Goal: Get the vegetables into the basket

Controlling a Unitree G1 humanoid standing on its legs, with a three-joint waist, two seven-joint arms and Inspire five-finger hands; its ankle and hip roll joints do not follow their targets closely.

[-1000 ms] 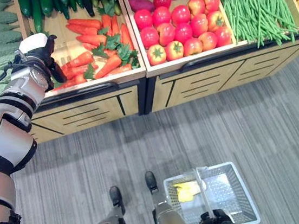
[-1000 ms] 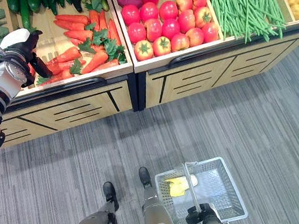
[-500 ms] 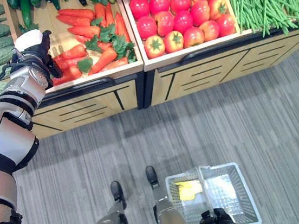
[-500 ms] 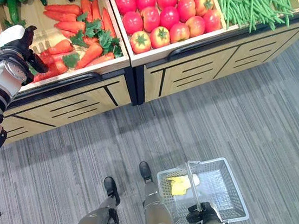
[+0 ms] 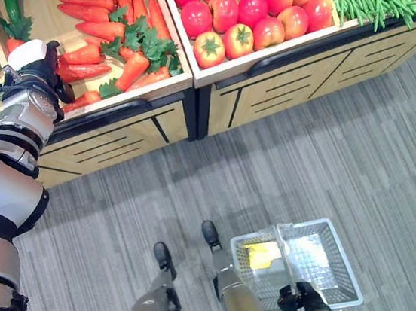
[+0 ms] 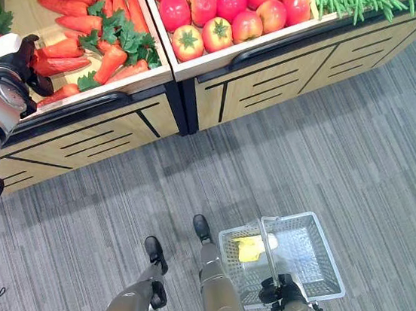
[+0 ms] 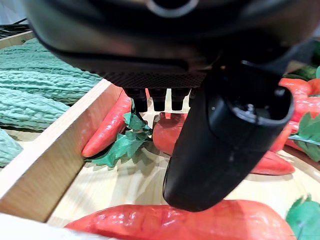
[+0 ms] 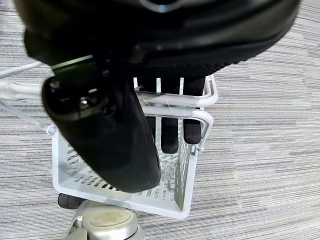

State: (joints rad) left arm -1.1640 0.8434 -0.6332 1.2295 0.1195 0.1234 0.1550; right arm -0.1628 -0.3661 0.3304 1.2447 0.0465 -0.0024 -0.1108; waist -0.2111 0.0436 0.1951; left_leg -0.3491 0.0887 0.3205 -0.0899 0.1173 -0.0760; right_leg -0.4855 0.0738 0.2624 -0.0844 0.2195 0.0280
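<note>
The right hand (image 6: 280, 292) has its fingers curled round the handle of the white basket (image 6: 323, 270), carrying it low at the near right. The left hand (image 5: 43, 67), fingers relaxed and empty, hovers over carrots (image 5: 94, 29) in the far-left bin, apparently positioned for a pick.

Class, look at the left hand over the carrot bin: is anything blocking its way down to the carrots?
Nothing visible. The left hand hovers over the carrots, its fingers apart from them, with a carrot just under the thumb in the wrist view.
</note>
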